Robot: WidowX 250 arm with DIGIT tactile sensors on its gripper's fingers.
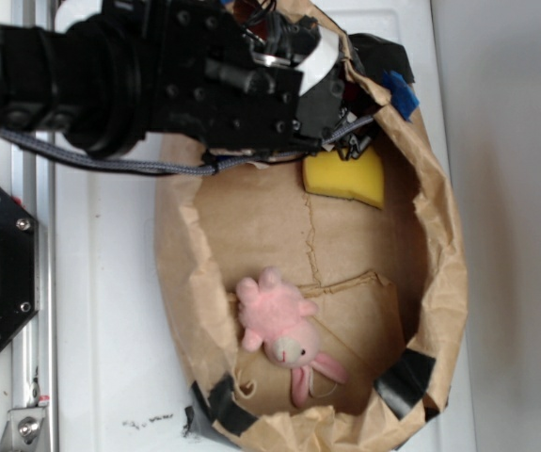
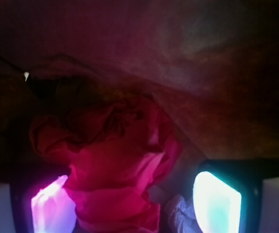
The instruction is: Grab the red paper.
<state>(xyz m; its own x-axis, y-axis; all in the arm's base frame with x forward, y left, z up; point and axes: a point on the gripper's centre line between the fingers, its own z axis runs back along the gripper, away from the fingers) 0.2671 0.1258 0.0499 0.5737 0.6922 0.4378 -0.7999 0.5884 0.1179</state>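
**Fingers spread around the red paper inside the bag**

Two glowing finger pads (image 2: 217,204) are seen at the bottom of the wrist view, one lit magenta at the lower left and one lit cyan at the lower right, with the gripper (image 2: 134,206) standing wide open. Between them the bright red wrinkly paper wad (image 2: 115,160) is framed, its lower folds lying against the left pad while a clear gap is left to the right pad. Nothing is clamped; whether the wad is actually pressed by the left pad cannot be told. A small piece of white wrinkly paper (image 2: 180,213) is seen just beside the red wad, toward the right pad. Dim brown paper wall fills the view behind the wad.

From the exterior view, the black robot arm (image 1: 157,75) is seen reaching from the left over the top end of a crumpled brown paper bag (image 1: 439,245), which is laid open on the white counter (image 1: 110,311) and patched with black tape at its rim. The red wad is hidden there under the arm, at the bag's top edge. A yellow wedge-shaped sponge (image 1: 345,177) lies just below the arm's tip, near the bag's upper right wall. A pink plush toy with long ears (image 1: 284,334) lies well apart, toward the bag's bottom edge.
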